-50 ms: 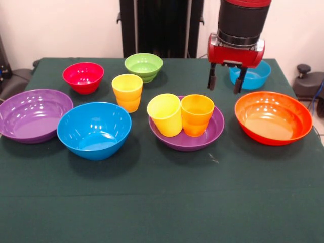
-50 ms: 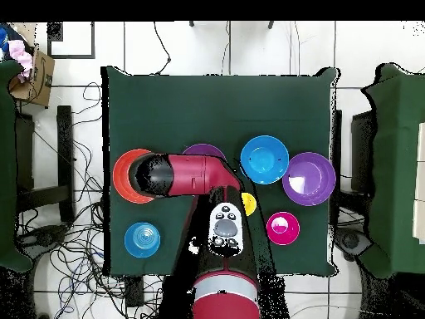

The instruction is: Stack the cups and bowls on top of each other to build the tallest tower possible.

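Front view, left to right across the green-clothed tabletop (image 1: 162,202): large purple plastic bowl (image 1: 33,115); small red bowl (image 1: 83,77); large blue bowl (image 1: 94,130); yellow-orange cup; small light-green bowl (image 1: 144,66); second purple bowl (image 1: 202,134) holding a yellow tumbler (image 1: 165,115) and an orange tumbler (image 1: 197,115); small blue bowl (image 1: 253,76); large orange bowl (image 1: 273,117). The gripper (image 1: 226,83) hangs with fingers (image 1: 212,81) parted, empty.

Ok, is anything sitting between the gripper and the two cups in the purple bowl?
Nothing visible. The gripper hangs open above bare cloth, behind and to the right of the purple bowl holding the yellow cup and orange cup. The small blue bowl sits behind it, not between.
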Motion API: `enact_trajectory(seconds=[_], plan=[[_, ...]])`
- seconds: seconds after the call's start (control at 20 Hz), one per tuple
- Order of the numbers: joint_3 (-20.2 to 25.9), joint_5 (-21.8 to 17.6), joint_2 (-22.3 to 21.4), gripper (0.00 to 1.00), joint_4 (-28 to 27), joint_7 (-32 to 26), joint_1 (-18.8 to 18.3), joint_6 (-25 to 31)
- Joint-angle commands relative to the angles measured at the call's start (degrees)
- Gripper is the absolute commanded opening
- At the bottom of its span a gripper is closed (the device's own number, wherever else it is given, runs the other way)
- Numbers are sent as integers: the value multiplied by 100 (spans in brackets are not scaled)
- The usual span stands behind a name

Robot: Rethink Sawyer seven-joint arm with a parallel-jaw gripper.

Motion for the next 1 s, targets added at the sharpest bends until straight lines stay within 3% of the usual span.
enact_trajectory(seconds=[0.05, 0.7, 1.0], plan=[[476, -119, 216, 100, 316, 178, -46, 323], [424, -227, 132, 100, 222, -81, -125, 888], [457, -348, 120, 100, -52, -423, -374, 1138]])
